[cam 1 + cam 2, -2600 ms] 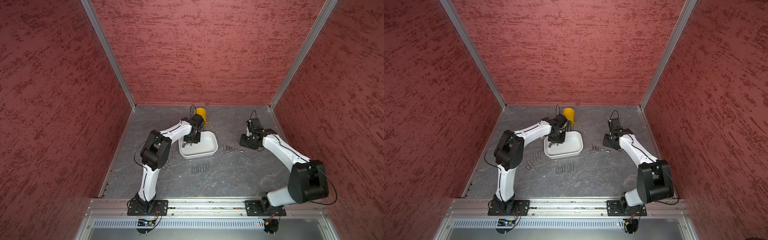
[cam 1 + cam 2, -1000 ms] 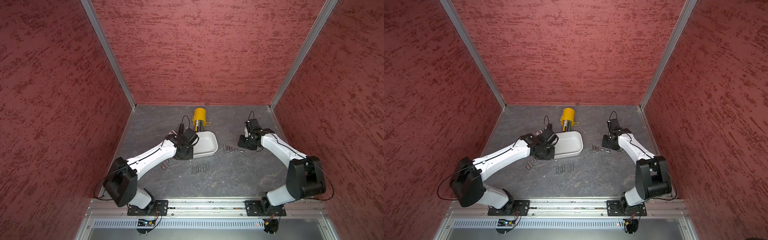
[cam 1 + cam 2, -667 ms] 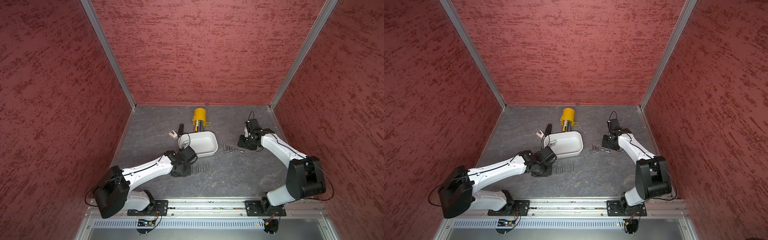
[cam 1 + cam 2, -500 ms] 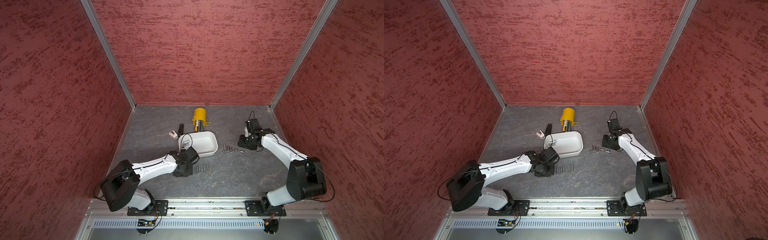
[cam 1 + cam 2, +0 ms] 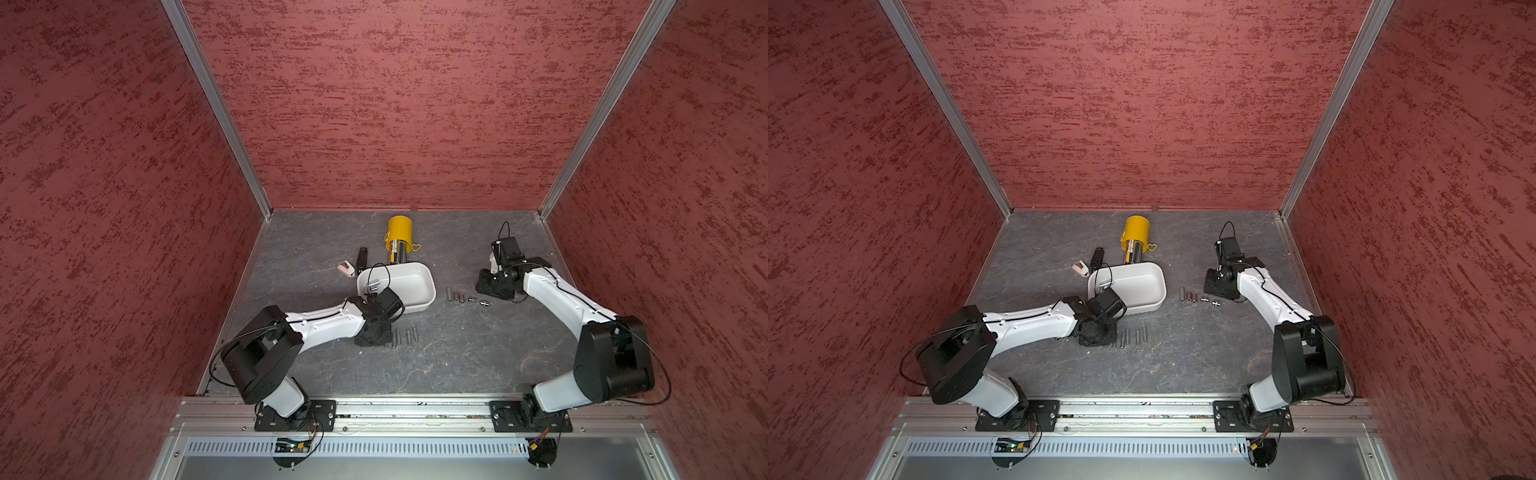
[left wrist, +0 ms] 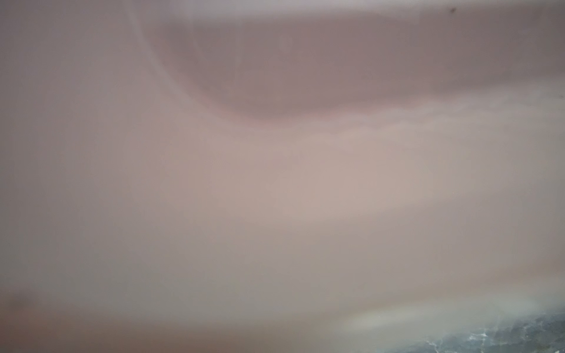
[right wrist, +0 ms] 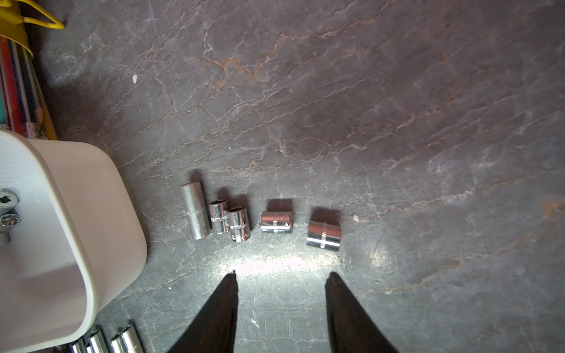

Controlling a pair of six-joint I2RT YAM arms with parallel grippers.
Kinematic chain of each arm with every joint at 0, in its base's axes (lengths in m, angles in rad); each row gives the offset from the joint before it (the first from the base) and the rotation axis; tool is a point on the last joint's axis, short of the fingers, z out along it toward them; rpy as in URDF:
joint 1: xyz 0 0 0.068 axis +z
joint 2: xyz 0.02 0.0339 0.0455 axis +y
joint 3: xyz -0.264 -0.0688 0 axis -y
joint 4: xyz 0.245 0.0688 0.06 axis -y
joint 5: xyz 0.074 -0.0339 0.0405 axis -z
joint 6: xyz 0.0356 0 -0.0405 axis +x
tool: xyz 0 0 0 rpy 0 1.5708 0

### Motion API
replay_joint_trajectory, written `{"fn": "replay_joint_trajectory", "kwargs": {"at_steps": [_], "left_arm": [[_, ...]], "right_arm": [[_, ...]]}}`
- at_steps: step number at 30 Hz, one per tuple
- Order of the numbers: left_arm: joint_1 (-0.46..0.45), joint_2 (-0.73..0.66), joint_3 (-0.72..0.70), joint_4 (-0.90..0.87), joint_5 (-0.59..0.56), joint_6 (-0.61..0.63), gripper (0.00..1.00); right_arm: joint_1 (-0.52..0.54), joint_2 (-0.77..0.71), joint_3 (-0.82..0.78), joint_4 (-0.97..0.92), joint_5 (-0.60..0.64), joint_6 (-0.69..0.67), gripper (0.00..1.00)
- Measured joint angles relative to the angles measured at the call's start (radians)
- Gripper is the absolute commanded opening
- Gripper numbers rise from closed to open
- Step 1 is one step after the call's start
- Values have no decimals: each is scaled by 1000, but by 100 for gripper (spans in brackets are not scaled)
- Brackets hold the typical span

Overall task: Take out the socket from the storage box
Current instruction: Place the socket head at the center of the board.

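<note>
The storage box (image 5: 411,282) sits mid-worktop (image 5: 457,361), with a few sockets (image 5: 372,285) inside at its left end. A pen cup (image 5: 399,232) lies on its side just behind it. The side row (image 5: 459,296) of sockets lies to its right, the front row (image 5: 408,336) just before it.

- In the right wrist view, the picture's edge cuts off the storage box (image 7: 91,214), the sockets (image 7: 7,211) inside it and the yellow cup (image 7: 12,33).
- My left wrist view is almost all pale blur, probably the box wall up close; only a corner of tabletop (image 6: 504,340) is sharp.
- In both top views, the left gripper (image 5: 374,332) hides its own fingertips.
</note>
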Motion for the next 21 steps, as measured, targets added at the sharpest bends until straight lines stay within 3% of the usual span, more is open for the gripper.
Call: {"fn": "replay_joint_trajectory", "kwargs": {"at_steps": [13, 21], "left_arm": [[1, -6, 3, -13, -3, 18, 33], [1, -90, 42, -79, -2, 39, 36]], "right_arm": [[0, 0, 0, 0, -4, 0, 51], [0, 0, 0, 0, -5, 0, 51]]}}
